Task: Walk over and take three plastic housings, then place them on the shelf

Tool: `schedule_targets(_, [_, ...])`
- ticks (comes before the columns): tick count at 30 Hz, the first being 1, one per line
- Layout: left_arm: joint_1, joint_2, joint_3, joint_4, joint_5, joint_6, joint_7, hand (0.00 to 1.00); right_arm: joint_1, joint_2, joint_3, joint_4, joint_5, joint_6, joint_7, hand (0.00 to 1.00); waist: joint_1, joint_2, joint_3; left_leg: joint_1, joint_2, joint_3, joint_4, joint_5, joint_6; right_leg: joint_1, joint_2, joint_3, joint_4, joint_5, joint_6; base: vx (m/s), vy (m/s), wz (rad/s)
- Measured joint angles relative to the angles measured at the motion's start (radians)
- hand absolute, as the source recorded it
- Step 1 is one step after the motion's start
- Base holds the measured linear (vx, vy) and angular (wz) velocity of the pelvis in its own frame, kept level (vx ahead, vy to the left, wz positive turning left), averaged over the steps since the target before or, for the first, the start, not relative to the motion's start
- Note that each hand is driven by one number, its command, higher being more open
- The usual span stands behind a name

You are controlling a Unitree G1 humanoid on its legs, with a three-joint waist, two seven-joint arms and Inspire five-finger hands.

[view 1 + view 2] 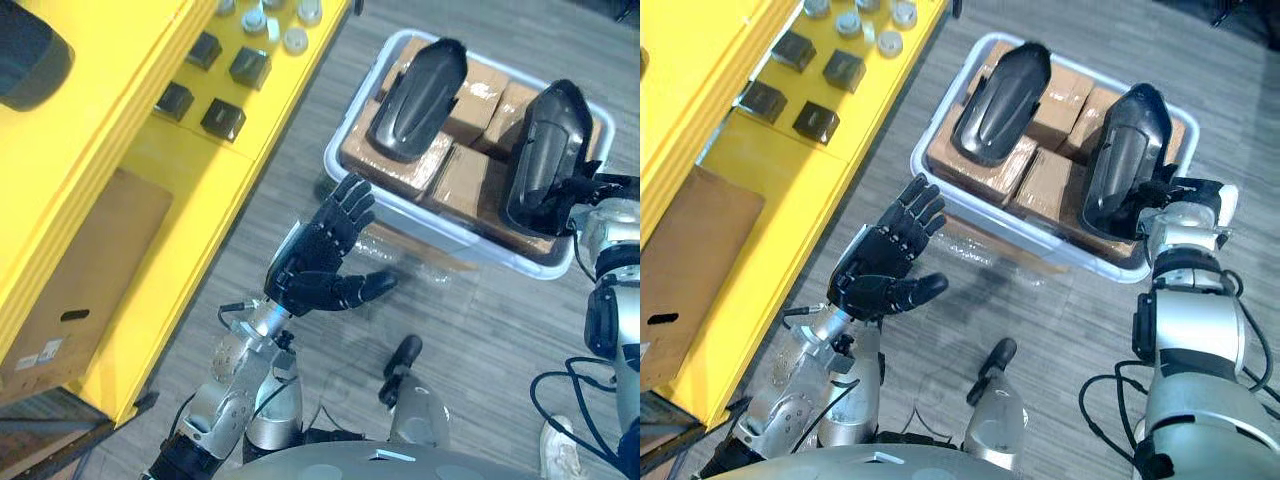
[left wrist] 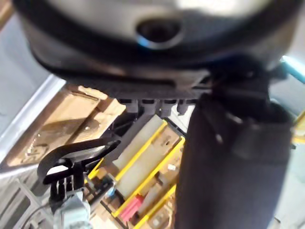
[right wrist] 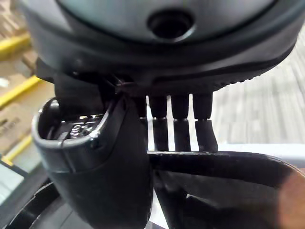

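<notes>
The right hand's fingers (image 3: pixel 181 124) reach over the rim of a black housing (image 1: pixel 1125 150) with the thumb (image 3: pixel 95 157) on the near side, so the right hand (image 1: pixel 1168 200) looks to be pinching that housing's near end. The step is probably the first pick, and the grip sits at one tip of a long shell. It would be wise to lift straight up and slowly, and to support the hanging far end before turning. The housing lies on cardboard boxes (image 1: pixel 1040 185) inside a pale bin (image 1: pixel 1020 235), and a second housing (image 1: pixel 1000 100) rests beside it, apart from it, so a tilt toward that side could knock it. The near bin wall lies close to the wrist and must be cleared first. The left hand (image 1: pixel 880 270) hovers over the floor (image 1: pixel 1070 330) just beside the bin's near corner, fingers spread and holding nothing, free to steady the shell. The yellow shelf (image 1: pixel 790 170) stands to the left with open floor between. Small dark blocks (image 1: pixel 843 68) sit on its lower level, and the bare stretch nearer the robot looks the safer landing spot.
</notes>
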Motion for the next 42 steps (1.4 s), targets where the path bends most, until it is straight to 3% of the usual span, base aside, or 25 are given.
schedule_targets(5, [-0.077,-0.018,-0.006,0.038,0.069,0.117,0.001,1.0,0.06,0.015,0.005,-0.239,-0.095,-0.068,-0.032,0.0,-0.024,-0.01,-0.039,0.04,0.005,0.04,0.001,-0.001,0.0,0.023,0.006,0.03,-0.022,0.018,-0.001,0.03,-0.02,-0.17])
schedule_targets(8, [-0.136,-0.025,-0.017,0.122,0.079,0.219,0.026,1.0,0.098,0.082,0.019,-0.302,-0.164,-0.112,-0.039,0.0,-0.047,-0.03,-0.105,0.064,0.023,0.071,0.0,-0.007,-0.008,0.038,0.025,0.047,-0.052,0.028,-0.007,0.02,-0.041,-0.28])
schedule_targets(13, [-0.25,-0.083,-0.035,0.321,0.068,0.366,0.149,1.0,0.207,0.178,0.061,-0.417,-0.28,-0.165,-0.039,0.0,-0.096,-0.054,-0.195,0.107,0.035,0.117,-0.001,-0.033,-0.02,0.048,0.038,0.094,-0.081,0.036,-0.009,-0.01,-0.034,-0.28])
schedule_targets(18, [-0.325,-0.104,-0.052,0.386,0.047,0.363,0.303,1.0,0.303,0.245,0.064,-0.542,-0.352,-0.187,-0.049,0.0,-0.129,-0.076,-0.223,0.123,0.035,0.15,0.0,-0.037,-0.022,0.047,0.039,0.121,-0.107,0.058,-0.01,-0.02,-0.02,-0.22])
schedule_targets(22, [-0.376,-0.137,-0.034,0.425,-0.014,0.313,0.399,1.0,0.381,0.302,0.072,-0.637,-0.37,-0.234,-0.069,0.0,-0.134,-0.082,-0.241,0.133,0.035,0.162,0.0,-0.046,-0.022,0.046,0.039,0.132,-0.107,0.06,-0.011,0.0,-0.015,-0.11])
schedule_targets(30, [-0.4,-0.164,0.0,0.454,-0.089,0.237,0.411,1.0,0.508,0.45,0.17,-0.765,-0.442,-0.321,-0.064,0.0,-0.151,-0.123,-0.273,0.141,0.03,0.174,0.002,-0.059,-0.023,0.044,0.036,0.147,-0.107,0.063,-0.008,0.02,-0.009,-0.03])
schedule_targets(37, [-0.417,-0.192,-0.01,0.491,-0.098,0.232,0.434,1.0,0.532,0.504,0.25,-0.766,-0.448,-0.323,-0.054,0.0,-0.144,-0.122,-0.275,0.147,0.028,0.173,0.002,-0.063,-0.025,0.049,0.034,0.147,-0.108,0.063,-0.008,0.0,0.0,0.0])
schedule_targets(42, [-0.417,-0.194,-0.038,0.491,-0.097,0.231,0.465,1.0,0.55,0.509,0.28,-0.766,-0.447,-0.323,-0.064,0.0,-0.136,-0.106,-0.284,0.155,0.025,0.169,0.002,-0.075,-0.025,0.06,0.032,0.144,-0.109,0.063,-0.007,0.0,-0.001,0.01])
